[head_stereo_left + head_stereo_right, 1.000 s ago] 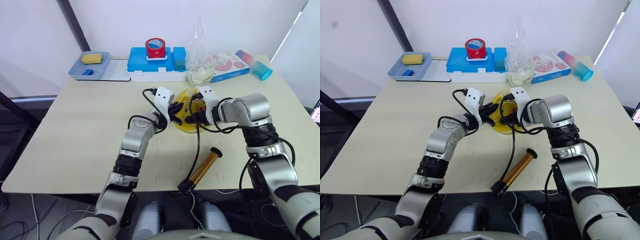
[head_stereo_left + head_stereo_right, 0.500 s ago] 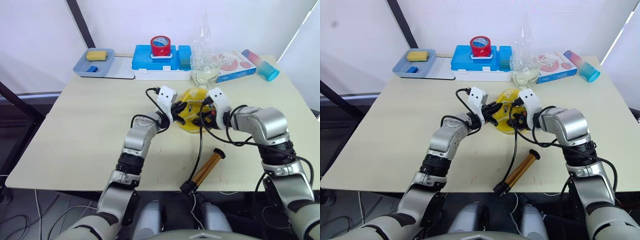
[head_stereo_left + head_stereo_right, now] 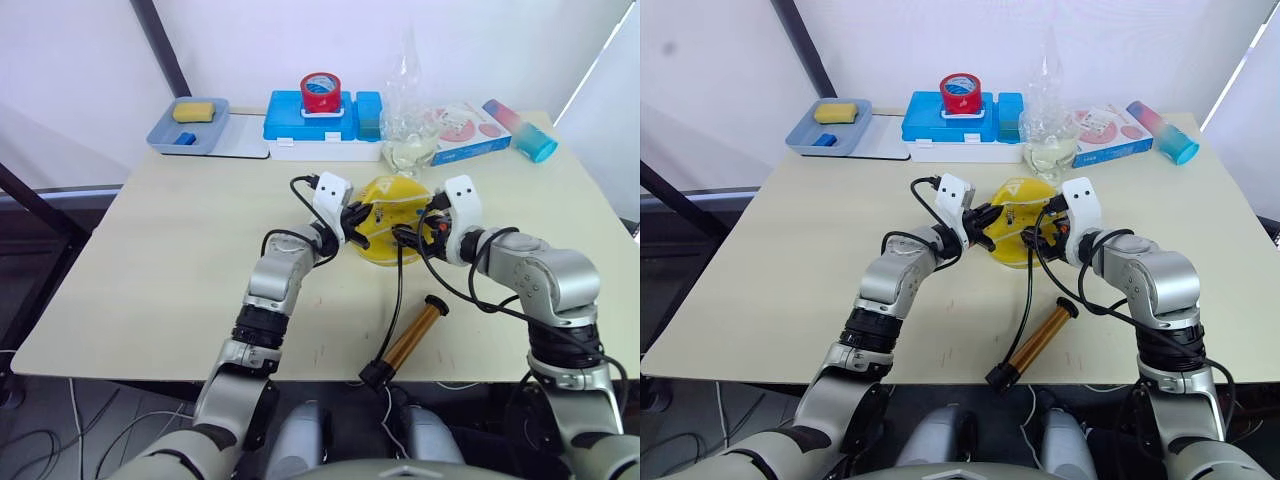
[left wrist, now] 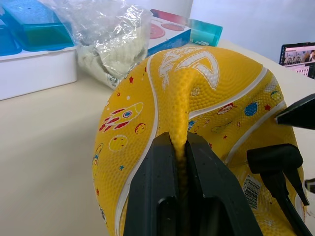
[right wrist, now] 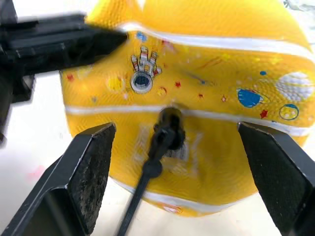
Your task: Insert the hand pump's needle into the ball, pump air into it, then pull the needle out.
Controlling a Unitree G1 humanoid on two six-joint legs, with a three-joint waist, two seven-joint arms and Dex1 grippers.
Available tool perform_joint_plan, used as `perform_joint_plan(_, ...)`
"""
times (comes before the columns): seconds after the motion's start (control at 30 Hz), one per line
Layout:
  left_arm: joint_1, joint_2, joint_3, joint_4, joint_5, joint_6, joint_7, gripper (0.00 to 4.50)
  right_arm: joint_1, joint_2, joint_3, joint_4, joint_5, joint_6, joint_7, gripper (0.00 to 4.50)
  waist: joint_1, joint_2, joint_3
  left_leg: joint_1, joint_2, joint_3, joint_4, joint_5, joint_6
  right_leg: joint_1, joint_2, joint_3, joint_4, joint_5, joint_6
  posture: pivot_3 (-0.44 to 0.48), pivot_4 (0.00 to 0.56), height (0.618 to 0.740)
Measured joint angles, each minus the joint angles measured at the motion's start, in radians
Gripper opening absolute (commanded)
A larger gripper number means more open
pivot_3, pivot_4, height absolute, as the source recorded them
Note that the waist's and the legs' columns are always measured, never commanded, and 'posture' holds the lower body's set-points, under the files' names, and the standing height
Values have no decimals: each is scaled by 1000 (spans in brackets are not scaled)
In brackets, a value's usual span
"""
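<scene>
The yellow ball (image 3: pixel 392 215) rests mid-table. My left gripper (image 4: pixel 180 147) is shut on a pinched fold of the ball's rubber, at its left side (image 3: pixel 355 222). My right gripper (image 5: pixel 176 129) stands open at the ball's right side (image 3: pixel 420 226), its fingers (image 5: pixel 88 167) wide apart and off the ball. Between them the needle's black fitting (image 5: pixel 170 127) sits against the ball; the pin itself is hidden. The copper-brown hand pump (image 3: pixel 410 338) lies near the front edge, and its black hose (image 3: pixel 398 290) runs up to the ball.
Along the back edge stand a blue tray with a sponge (image 3: pixel 190 125), a blue-and-white box (image 3: pixel 320 135) topped by a red tape roll (image 3: pixel 320 92), a clear plastic bag (image 3: pixel 408 125), a pink box (image 3: pixel 462 128) and a blue-pink tube (image 3: pixel 520 130).
My right gripper has drawn back to the right, off the ball, leaving the fitting against it. The left gripper keeps its pinch. The camera shifted slightly.
</scene>
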Motion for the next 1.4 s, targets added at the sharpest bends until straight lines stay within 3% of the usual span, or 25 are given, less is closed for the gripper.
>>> perform_joint_plan(0.1, 0, 0, 0, 1, 0, -2, -1, 0, 1, 40, -26, -4, 17, 18, -29, 2358, 0, 1, 0, 0, 0, 0, 0, 0, 0, 0, 0, 0, 0, 0, 0, 0, 150, 737)
perform_joint_plan(0.57, -5, 2, 0, 10, 0, -5, -1, 0, 11, 142, -124, -12, 50, 88, -135, 2358, 0, 1, 1, 0, -1, -1, 0, 1, -1, 0, 1, 0, 0, 0, 0, 0, 150, 737)
perform_joint_plan(1.13, -5, 2, 0, 11, 0, -5, 0, 0, -5, 166, -144, 63, 61, 57, -153, 2358, -1, 1, 1, 0, -3, -2, 0, 1, -1, 1, 1, 1, 0, 1, 1, 0, 150, 737)
perform_joint_plan(1.23, -5, 3, 0, 11, 0, -6, 0, 0, -5, 166, -142, 71, 61, 45, -152, 1476, -1, 1, 1, 0, -3, -2, 0, 1, -1, 1, 1, 1, 1, 0, 1, 0, 150, 737)
perform_joint_plan(1.3, -4, 3, 0, 11, 0, -8, 0, 0, -5, 165, -140, 79, 61, 36, -151, 478, -1, 1, 1, 0, -3, -2, 0, 1, -1, 1, 1, 1, 1, 0, 1, 0, 150, 737)
perform_joint_plan(1.4, -4, 3, 0, 11, 0, -10, 1, 0, -5, 162, -132, 81, 61, 28, -150, 289, -3, 1, 1, 0, -3, -2, 0, 1, -1, 1, 2, 1, 1, 0, 1, 0, 150, 737)
